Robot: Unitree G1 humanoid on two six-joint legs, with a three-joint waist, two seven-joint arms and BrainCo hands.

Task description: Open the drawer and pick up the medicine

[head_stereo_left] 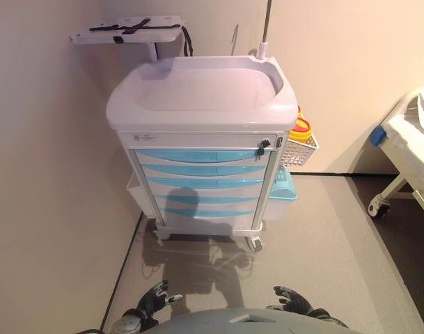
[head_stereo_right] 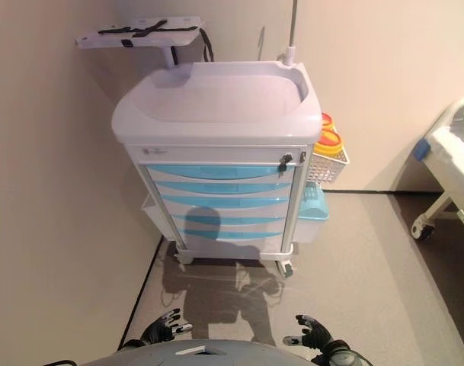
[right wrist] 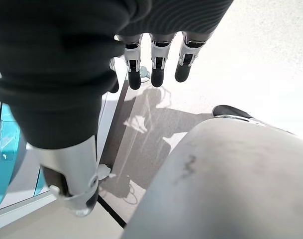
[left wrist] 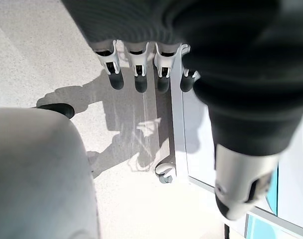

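A white medical cart [head_stereo_left: 201, 97] stands against the wall ahead, with several light-blue drawers [head_stereo_left: 201, 170] in its front, all closed. A key lock [head_stereo_left: 264, 146] sits at the top right of the drawer stack. No medicine shows in any view. My left hand [head_stereo_left: 154, 299] hangs low at the bottom left, well short of the cart, fingers straight and holding nothing. My right hand [head_stereo_left: 289, 299] hangs low at the bottom right, also with relaxed fingers and nothing in it. In the wrist views, fingers [left wrist: 136, 74] of the left and fingers [right wrist: 156, 69] of the right point at the floor.
A white wire basket [head_stereo_left: 299, 149] with yellow containers hangs on the cart's right side, above a teal bin [head_stereo_left: 281, 186]. A side shelf [head_stereo_left: 128, 31] with a black strap sticks out at the back left. A bed on castors [head_stereo_left: 406, 153] stands at the right. The wall runs along the left.
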